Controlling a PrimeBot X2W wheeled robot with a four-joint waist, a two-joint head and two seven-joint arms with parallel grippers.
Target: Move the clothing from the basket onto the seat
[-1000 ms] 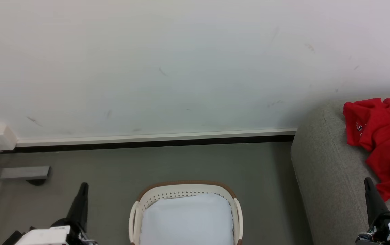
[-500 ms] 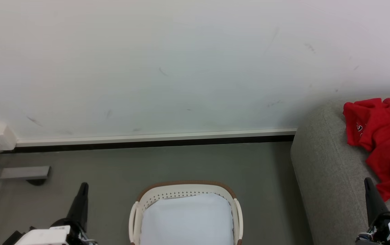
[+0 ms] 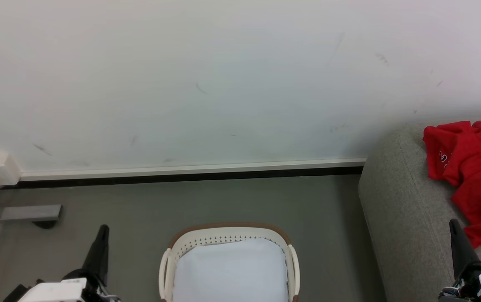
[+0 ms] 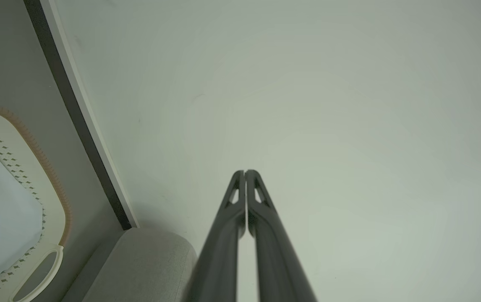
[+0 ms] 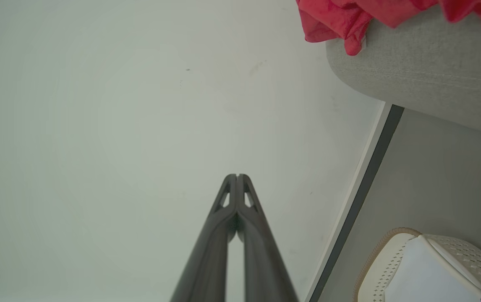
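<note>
Head view cuts off the rounded white perforated plastic laundry basket with a brown rim (image 3: pixel 190 241) at 6 o'clock: its near half runs below the frame. The part that shows holds a pale white-blue lining (image 3: pixel 230 268). The bright red soft fabric clothing (image 3: pixel 475 167) lies crumpled at 3 o'clock on the large grey upholstered seat (image 3: pixel 400 209) and runs off the right edge. Its small white lettering is too small to read. The seat is also cut by the right and bottom edges, and its rounded corner meets the pale scuffed wall (image 3: pixel 223 84).

The left gripper (image 3: pixel 103 230) stands at 7 o'clock and the right gripper (image 3: pixel 452 224) at 5 o'clock, each a single dark spike here. In the wrist views both pairs of fingers are pressed together with nothing between them. The right tip is just beside the clothing's lower fold; whether it touches cannot be told.

Bare grey floor (image 3: pixel 139 201) lies between the basket's far rim and the dark skirting strip (image 3: pixel 190 175), and a strip of it separates basket and seat.
</note>
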